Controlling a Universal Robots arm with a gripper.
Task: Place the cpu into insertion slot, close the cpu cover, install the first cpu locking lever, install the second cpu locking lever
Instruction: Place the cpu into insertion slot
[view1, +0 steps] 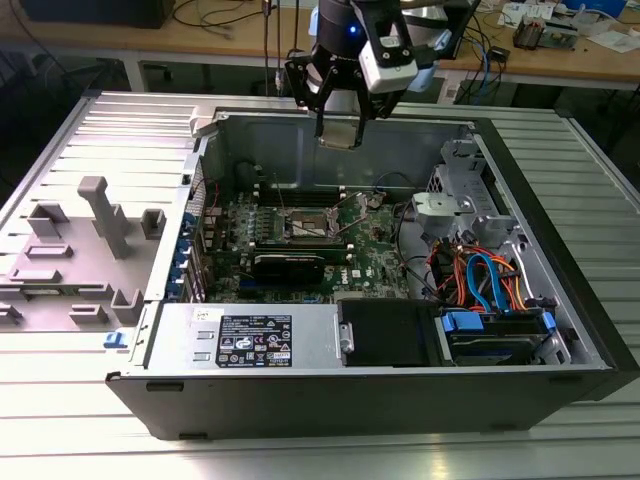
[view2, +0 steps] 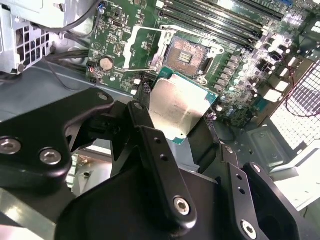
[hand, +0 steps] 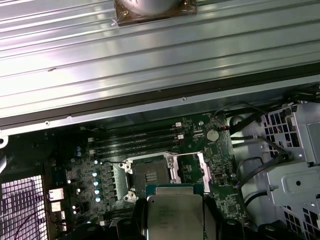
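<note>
My gripper (view1: 340, 132) hangs above the open computer case, near its back wall, shut on the cpu (view2: 182, 105), a square silver chip with a green edge. In both wrist views the cpu (hand: 175, 215) sits between the black fingers (view2: 150, 140), well above the green board. The insertion slot (view2: 189, 56) is a small dark square socket with a silver rim, bare and uncovered; it also shows on the board in the exterior view as the insertion slot (view1: 308, 226). The cpu cover (view2: 131, 42), a thin silver frame with a window, is swung open beside the slot.
Long black memory slots (view2: 235, 25) run beside the socket. Bundled orange and blue cables (view1: 480, 280) and a drive cage (view1: 465, 190) fill the case's side at the exterior view's right. A black box (view1: 385, 330) sits at the case's front. Grey fixtures (view1: 95, 215) stand on the table.
</note>
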